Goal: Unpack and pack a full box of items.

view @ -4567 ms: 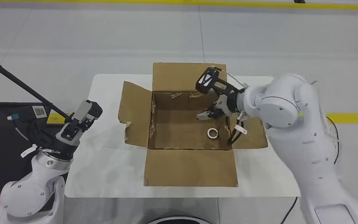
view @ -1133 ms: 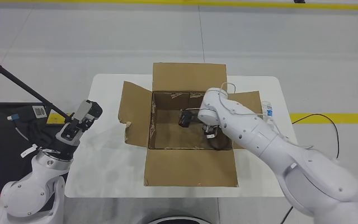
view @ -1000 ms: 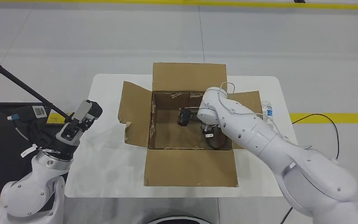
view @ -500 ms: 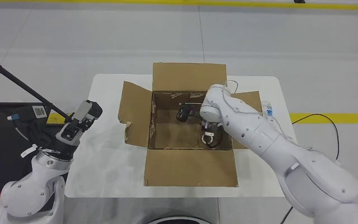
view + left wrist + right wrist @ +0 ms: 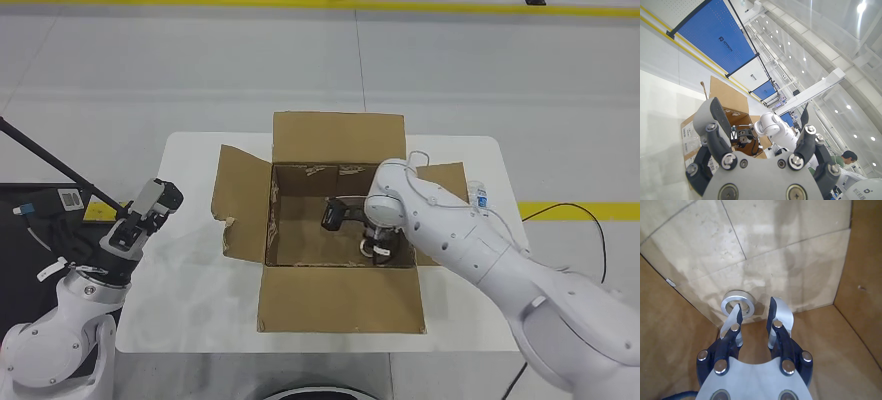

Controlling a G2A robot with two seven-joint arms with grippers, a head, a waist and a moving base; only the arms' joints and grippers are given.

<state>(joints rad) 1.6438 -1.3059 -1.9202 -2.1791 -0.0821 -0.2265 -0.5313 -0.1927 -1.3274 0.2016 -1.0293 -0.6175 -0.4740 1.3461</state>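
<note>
A white table [image 5: 190,300] begins just beside the left gripper [image 5: 759,107] and spreads away to its right. Grey floor [image 5: 150,70] lies around it. One yellow line [image 5: 300,4] runs far ahead of the gripper, and another stretch [image 5: 610,210] lies well off to its right, near a thin black cable [image 5: 560,208]. A black pole [image 5: 45,158] slants close by on the gripper's left, above a dark mat [image 5: 40,192] bearing small tags, perhaps labels. Ahead of the gripper, blue panels [image 5: 715,39] in black frames stand in a row, with ceiling lights [image 5: 789,56] high above.
</note>
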